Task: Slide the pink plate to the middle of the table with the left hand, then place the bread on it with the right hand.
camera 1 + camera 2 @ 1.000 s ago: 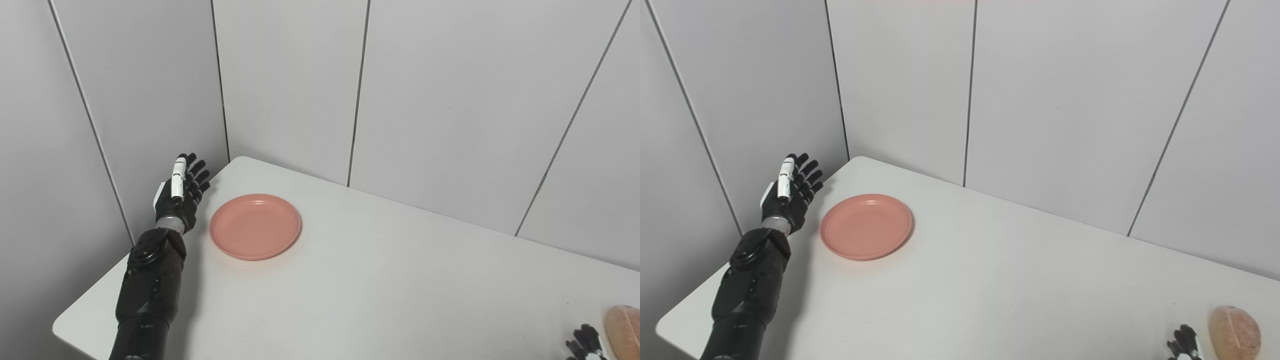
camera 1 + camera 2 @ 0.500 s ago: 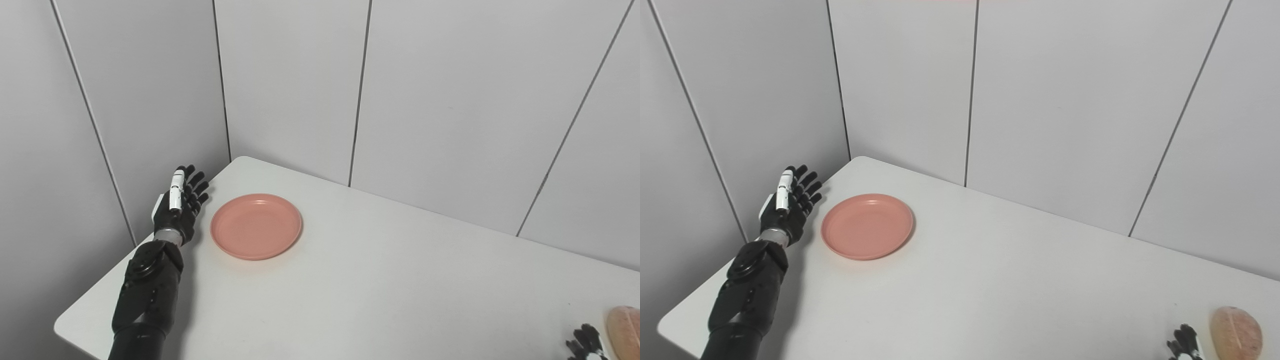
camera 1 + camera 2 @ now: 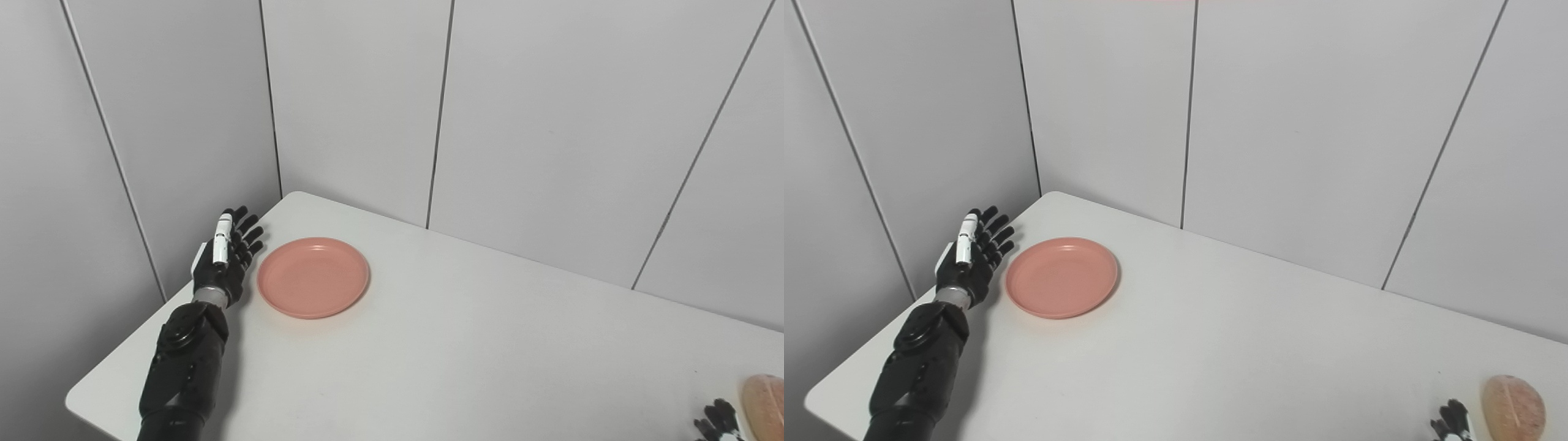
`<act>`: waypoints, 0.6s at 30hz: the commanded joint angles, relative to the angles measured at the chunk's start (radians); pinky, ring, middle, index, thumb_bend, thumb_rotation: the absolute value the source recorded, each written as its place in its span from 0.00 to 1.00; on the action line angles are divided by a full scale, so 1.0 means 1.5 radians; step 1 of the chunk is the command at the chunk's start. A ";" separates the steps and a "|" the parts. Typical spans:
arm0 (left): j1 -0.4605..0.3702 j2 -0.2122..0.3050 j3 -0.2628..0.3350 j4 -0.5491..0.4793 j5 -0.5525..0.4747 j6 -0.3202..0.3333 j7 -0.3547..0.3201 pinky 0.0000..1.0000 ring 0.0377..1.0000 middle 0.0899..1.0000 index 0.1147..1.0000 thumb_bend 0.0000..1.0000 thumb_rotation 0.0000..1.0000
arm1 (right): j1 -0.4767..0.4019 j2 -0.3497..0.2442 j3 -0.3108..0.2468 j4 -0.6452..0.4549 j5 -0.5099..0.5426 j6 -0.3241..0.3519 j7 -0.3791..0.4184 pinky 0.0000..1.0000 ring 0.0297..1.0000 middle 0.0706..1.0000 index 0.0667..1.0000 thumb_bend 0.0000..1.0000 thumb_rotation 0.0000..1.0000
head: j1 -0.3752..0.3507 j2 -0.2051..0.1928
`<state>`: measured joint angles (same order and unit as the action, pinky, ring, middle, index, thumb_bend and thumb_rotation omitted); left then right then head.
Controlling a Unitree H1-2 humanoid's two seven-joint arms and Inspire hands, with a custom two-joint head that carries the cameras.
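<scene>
A bare test booth: plain white table [image 3: 465, 343] cornered by seamed grey wall panels [image 3: 355, 104].

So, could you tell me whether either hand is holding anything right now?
Nothing is held: the left hand is open beside the pink plate; the right hand is barely visible.

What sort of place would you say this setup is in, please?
Probably a lab test booth: a bare white table set into a corner of plain grey panelled walls, with only a pink plate and bread as props.
</scene>
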<state>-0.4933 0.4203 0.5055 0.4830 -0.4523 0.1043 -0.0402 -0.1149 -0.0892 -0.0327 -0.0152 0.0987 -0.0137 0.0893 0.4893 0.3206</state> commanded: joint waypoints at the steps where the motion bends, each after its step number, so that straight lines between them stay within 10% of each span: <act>1: -0.013 0.012 -0.004 -0.019 0.002 -0.022 -0.008 0.95 0.92 0.91 0.89 0.28 1.00 | -0.013 -0.006 -0.006 -0.018 0.002 -0.009 0.000 1.00 0.98 0.98 0.98 0.17 1.00 | -0.001 0.001; 18: -0.021 0.006 0.001 0.044 -0.006 -0.051 -0.017 0.92 0.92 0.91 0.90 0.28 1.00 | -0.012 -0.007 -0.010 -0.020 0.006 -0.010 0.003 1.00 0.98 0.98 0.98 0.18 1.00 | -0.001 0.006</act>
<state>-0.4933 0.4067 0.5051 0.5470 -0.4554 0.0593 -0.0561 -0.1148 -0.0926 -0.0382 -0.0152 0.1005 -0.0137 0.0948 0.4893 0.3283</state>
